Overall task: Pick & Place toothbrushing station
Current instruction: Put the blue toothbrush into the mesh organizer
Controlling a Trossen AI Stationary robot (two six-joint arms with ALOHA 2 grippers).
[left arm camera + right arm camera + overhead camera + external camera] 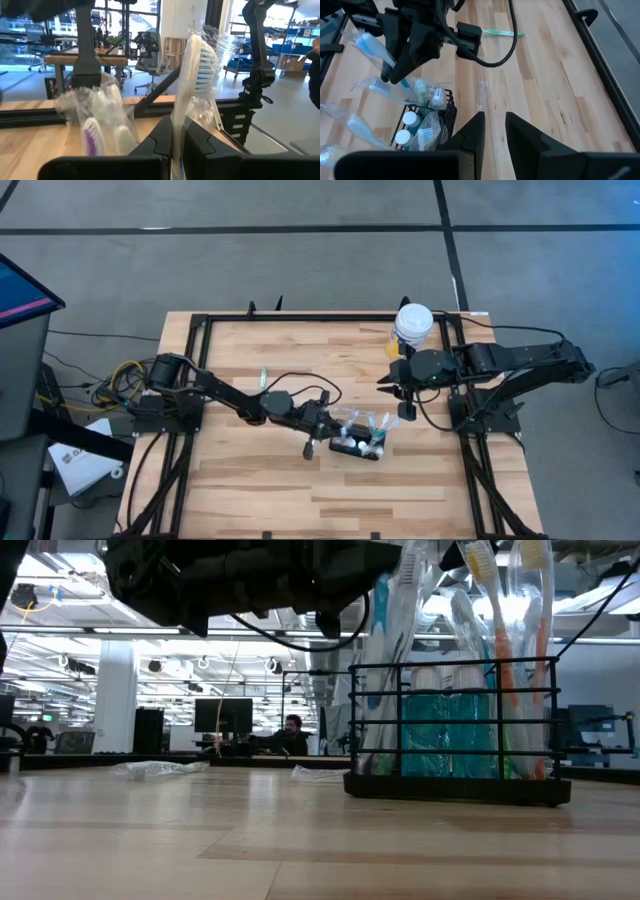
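In the low view, the tops of the wrapped toothbrushes (pixel 510 600) in the toothbrushing station (pixel 455 720) run off the picture at twelve o'clock, and the dark arm (pixel 250 580) above is cut there too, with its fingers just in sight at the top edge.

In the left wrist view, the white toothbrush (pixel 192 70) disappears between the left gripper (pixel 177 150) fingers; its handle below them is hidden, and the plastic wrapping blurs the other brush heads (pixel 95 135) at eight o'clock.

In the right wrist view, the station (pixel 427 125) is partly covered by the right gripper (pixel 495 135) housing, and brushes at nine o'clock are cut off.

In the high view, the station's contents are too small to tell apart.
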